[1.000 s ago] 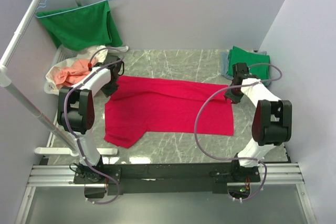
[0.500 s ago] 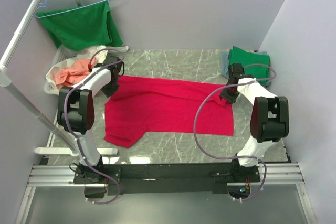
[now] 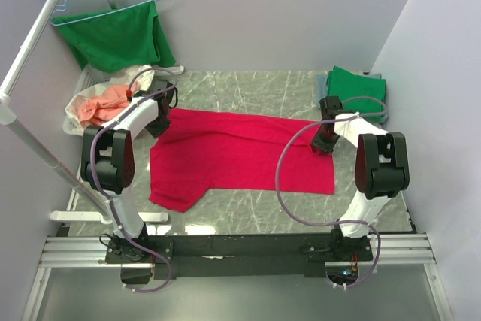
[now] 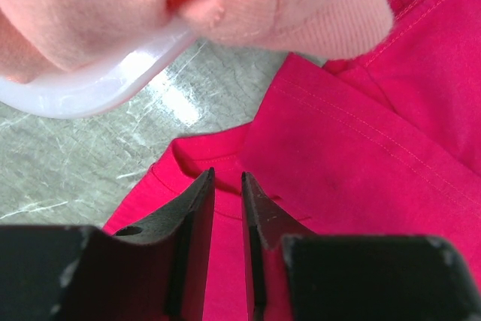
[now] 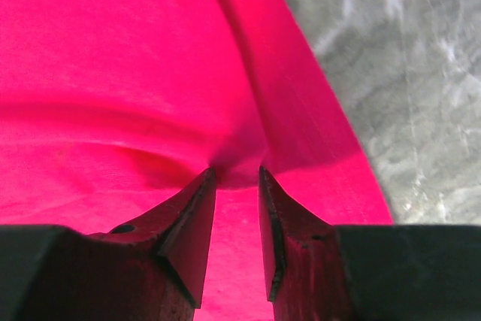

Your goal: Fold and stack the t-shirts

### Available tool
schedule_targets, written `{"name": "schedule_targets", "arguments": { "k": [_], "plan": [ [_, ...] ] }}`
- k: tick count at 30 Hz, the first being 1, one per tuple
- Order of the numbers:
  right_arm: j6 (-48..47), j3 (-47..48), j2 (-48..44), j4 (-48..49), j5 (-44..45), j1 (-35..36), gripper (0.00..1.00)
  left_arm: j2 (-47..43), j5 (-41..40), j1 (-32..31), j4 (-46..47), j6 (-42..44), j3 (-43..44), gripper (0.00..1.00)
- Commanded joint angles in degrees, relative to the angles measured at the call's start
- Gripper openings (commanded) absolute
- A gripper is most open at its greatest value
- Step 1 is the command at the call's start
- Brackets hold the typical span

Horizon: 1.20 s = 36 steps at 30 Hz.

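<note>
I see the crimson-red cotton t-shirt (image 3: 240, 157) spread flat on the grey marble tabletop (image 3: 248, 88). My left claw (image 4: 225, 178) is nearly closed, hovering over the shirt's far-left edge. My right claw (image 5: 237, 174) is narrowed onto a puckered fold near the far-right corner.

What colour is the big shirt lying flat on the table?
Bright red. The shirt shows best in the top view.
</note>
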Motion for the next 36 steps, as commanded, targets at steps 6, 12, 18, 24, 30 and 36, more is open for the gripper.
{"name": "schedule_targets", "arguments": {
  "k": [6,12,18,24,30,36],
  "plan": [
    [-0.5,-1.5,1.4,-2.0,4.7,0.0,0.12,-2.3,-0.3,-0.3,-0.2,-0.1,0.9,0.26],
    [-0.4,-0.6,1.1,-3.9,9.0,0.0,0.00,-3.5,-0.2,-0.3,-0.2,0.6,1.0,0.26],
    [0.5,1.8,-0.2,-7.2,15.5,-0.1,0.00,-3.6,0.6,-0.3,0.6,1.4,1.2,0.25],
    [-0.6,2.6,-2.2,-5.8,12.0,0.1,0.14,-2.5,5.7,-0.4,5.2,6.9,2.4,0.24],
    [-0.7,5.3,-8.2,-6.1,10.7,0.4,0.29,0.4,8.5,-1.0,8.9,10.2,4.9,0.23],
    [-1.4,7.5,-9.6,-7.0,7.9,1.7,0.29,6.2,5.6,-0.9,8.0,9.7,8.1,0.27]
  ]
}}
